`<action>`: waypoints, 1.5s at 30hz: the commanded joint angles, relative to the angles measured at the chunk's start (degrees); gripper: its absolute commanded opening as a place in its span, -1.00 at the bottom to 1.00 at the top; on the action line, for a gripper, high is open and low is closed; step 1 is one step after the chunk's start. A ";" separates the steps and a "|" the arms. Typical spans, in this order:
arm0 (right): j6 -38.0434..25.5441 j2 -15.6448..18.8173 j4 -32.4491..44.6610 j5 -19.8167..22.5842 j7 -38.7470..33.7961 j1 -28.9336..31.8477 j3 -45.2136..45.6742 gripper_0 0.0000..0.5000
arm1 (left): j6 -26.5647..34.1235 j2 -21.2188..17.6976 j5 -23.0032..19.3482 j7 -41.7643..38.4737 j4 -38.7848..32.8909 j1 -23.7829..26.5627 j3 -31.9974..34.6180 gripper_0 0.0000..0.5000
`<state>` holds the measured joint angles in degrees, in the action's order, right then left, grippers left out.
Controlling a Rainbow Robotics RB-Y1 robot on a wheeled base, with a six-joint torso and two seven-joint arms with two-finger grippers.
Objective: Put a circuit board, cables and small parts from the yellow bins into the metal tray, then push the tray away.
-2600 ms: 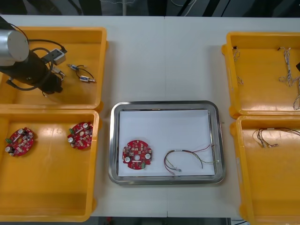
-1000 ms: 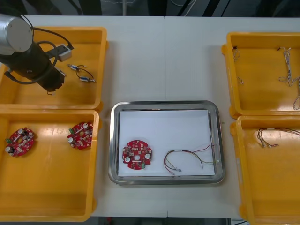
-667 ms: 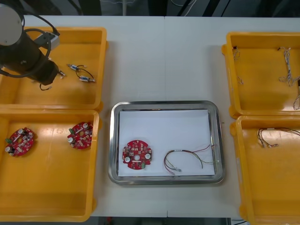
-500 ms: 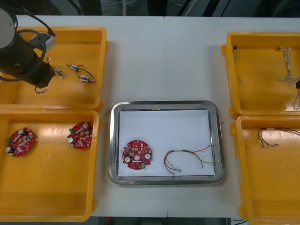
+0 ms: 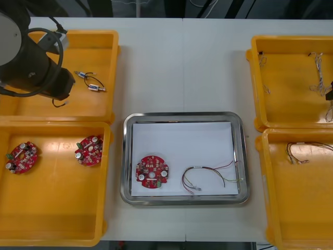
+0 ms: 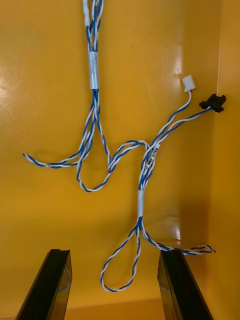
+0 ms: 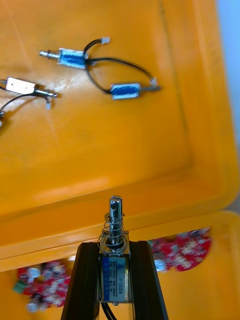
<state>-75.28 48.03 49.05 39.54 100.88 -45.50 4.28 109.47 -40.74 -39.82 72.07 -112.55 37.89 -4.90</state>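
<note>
My left gripper point(image 7: 114, 272) is shut on a small metal part point(image 7: 114, 255) with a spring and a pin, held above the far left yellow bin point(image 5: 104, 41). Below it in that bin lie other small metal parts point(image 7: 70, 57) with black wires, also seen from above point(image 5: 91, 82). My left arm point(image 5: 31, 65) hangs over the same bin. My right gripper point(image 6: 114, 287) stands open just above a twisted blue and white cable point(image 6: 140, 195) in the far right bin point(image 5: 283, 47). The metal tray point(image 5: 183, 116) holds a red circuit board point(image 5: 152, 171) and a cable point(image 5: 208, 174).
The near left bin point(image 5: 52, 219) holds two more red circuit boards point(image 5: 22, 156). Thin red and yellow cables point(image 5: 302, 151) lie in the near right bin point(image 5: 296, 208). More blue and white cables point(image 5: 320, 73) lie in the far right bin. Bare table lies beyond the tray.
My left arm has moved a little to the right and risen over the far left bin with the small metal part in its grip. The right gripper has edged in over the far right bin.
</note>
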 commanded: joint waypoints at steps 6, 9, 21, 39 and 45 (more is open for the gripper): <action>3.03 -0.13 0.52 1.07 -2.89 2.87 -0.33 1.00 | 0.53 6.02 1.67 -9.23 -6.10 2.36 -8.73 -1.00; 3.21 -0.13 0.52 1.68 -3.50 3.57 -0.33 1.00 | 0.53 7.34 2.38 -12.39 -6.10 3.86 -11.89 -1.00; 4.35 -0.92 0.52 3.88 -5.35 5.42 -0.33 1.00 | -2.60 9.71 4.22 -23.03 -6.10 5.53 -22.18 -1.00; 8.22 -1.36 0.52 5.46 -7.02 6.56 -3.84 0.47 | -13.85 10.77 7.03 -30.94 0.58 5.53 -33.34 -1.00; 8.22 -1.36 0.52 5.55 -6.84 6.56 -3.84 -1.00 | -17.62 10.94 8.62 -32.70 3.30 5.53 -36.94 -1.00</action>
<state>-67.44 46.94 49.16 44.79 95.44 -39.82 1.61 93.78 -31.35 -32.46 45.52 -109.61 40.99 -39.56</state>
